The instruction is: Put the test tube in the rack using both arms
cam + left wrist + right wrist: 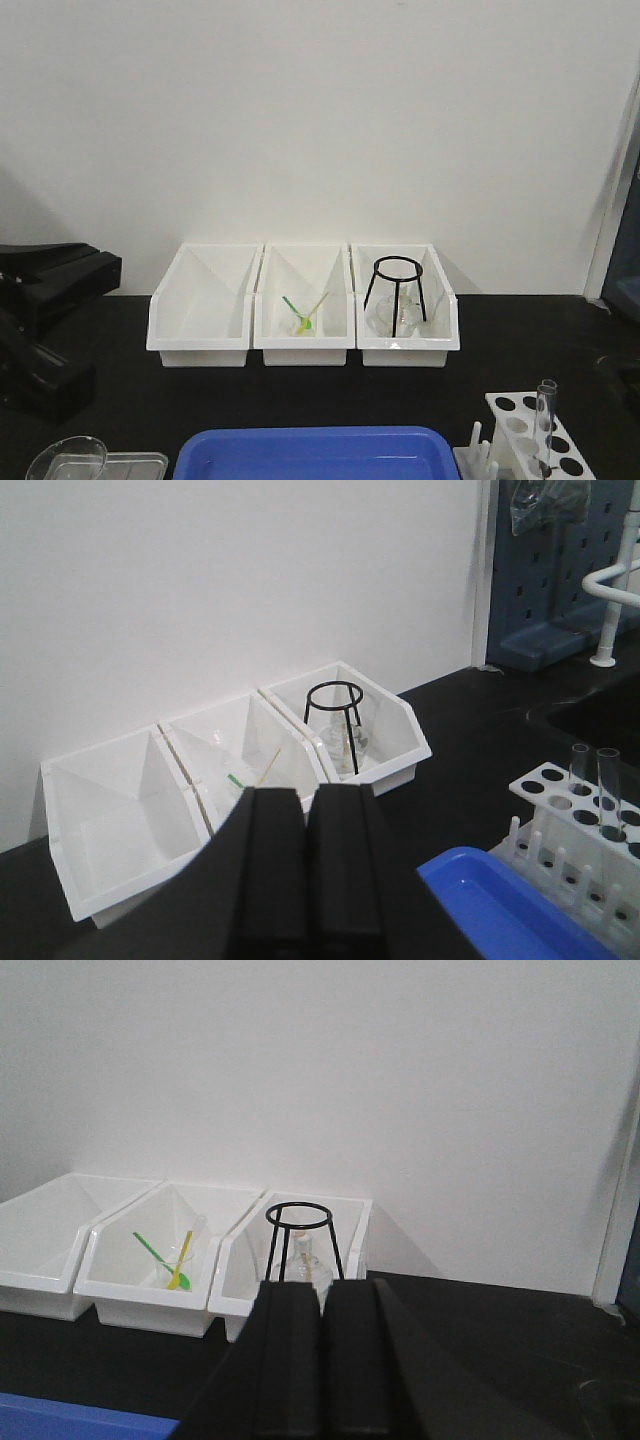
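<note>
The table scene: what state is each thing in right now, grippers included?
Test tube: upright in the rack.
Rack: most holes empty.
Left gripper: shut, holding nothing.
Right gripper: shut, holding nothing.
Left bin: empty.
Middle bin: holds coloured sticks.
Right bin: holds a black tripod stand.

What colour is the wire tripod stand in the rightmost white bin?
Black. The wire tripod stand shows best in the exterior front-facing view.
</note>
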`<state>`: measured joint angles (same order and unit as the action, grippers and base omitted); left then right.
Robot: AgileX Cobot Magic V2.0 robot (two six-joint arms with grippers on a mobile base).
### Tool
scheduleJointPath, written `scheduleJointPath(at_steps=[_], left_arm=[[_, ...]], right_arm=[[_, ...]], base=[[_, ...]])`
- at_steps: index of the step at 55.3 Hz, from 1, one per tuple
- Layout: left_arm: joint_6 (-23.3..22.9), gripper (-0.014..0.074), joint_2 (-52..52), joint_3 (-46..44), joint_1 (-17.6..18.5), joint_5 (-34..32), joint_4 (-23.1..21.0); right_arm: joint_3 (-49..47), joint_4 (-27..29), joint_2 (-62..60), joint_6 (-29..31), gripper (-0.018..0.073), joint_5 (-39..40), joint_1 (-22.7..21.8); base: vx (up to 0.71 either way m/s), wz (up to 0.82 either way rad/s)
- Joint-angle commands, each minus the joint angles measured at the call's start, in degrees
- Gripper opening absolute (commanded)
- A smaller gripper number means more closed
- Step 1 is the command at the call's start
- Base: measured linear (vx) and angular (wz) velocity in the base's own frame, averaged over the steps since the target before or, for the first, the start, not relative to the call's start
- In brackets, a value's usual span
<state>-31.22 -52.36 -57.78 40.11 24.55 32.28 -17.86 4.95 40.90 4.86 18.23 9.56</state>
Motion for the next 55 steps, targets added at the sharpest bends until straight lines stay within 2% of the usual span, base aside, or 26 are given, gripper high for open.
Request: scheduleJointPath(at_steps=[1,29,36,39,48,51,55], left_arm=[[-0.05,0.0003,0.60,-1.97,0.32,-3.21,0.49],[0.04,0.0003,0.60,-1.97,0.32,-3.22,0.55],[0.97,0.0003,0.36,-1.97,0.32,-3.51,-2.64],[5.31,0.0003,0.08,-1.97,0.26,-4.13,-6.10],[27.23,0.0003,-2.49,-1.97,-1.09,-9.08,-26.34],[32.11,0.0003,-3.47,-1.97,-2.12,-11.09,-32.28],[35.63,0.0003,-4.37,-1.97,-2.58,-13.14,-36.03]], right_arm=[[-1.50,-0.47,-0.29,0.67,-0.0011,4.68,-0.38],[-1.50,-0.47,-0.29,0.67,-0.0011,4.72,-0.38],[-1.50,-0.47,-0.29,0.67,-0.0011,4.72,-0.38],[-1.50,-0.47,-0.29,0.67,-0.0011,4.72,-0.38],[-1.50,-0.47,-0.29,0.67,-0.0011,4.72,-0.38],[-1.50,-0.47,-0.29,0.67,-0.0011,4.72,-0.38],[-1.50,-0.47,-0.29,0.67,-0.0011,4.72,-0.38]], base=[[0.00,0.00],[0.00,0.00],[0.00,0.00],[0.00,0.00],[0.00,0.00],[0.00,0.00],[0.00,0.00]])
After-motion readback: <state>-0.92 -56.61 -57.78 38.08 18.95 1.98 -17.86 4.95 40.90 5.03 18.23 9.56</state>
